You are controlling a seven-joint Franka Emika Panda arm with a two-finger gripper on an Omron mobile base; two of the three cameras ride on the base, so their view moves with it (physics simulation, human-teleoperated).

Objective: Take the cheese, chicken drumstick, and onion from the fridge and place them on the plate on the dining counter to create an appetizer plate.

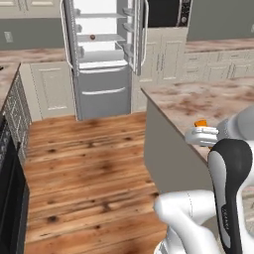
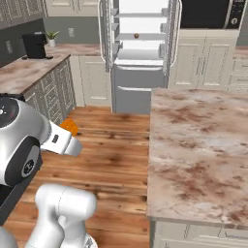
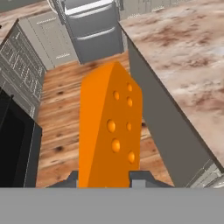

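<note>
My pincer (image 3: 103, 179) clamps the cheese (image 3: 109, 131) upright between its tips, carried over the floor beside the table (image 2: 198, 140); the fridge (image 1: 101, 54) stands open behind, for the remaining foods, I judge.

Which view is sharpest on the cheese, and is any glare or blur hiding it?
Hand view: cheese large, crisp, evenly lit between the gripper tips, no glare. Left base view: just a small orange bit. Right base view: small, soft-edged orange patch behind the arm.
</note>
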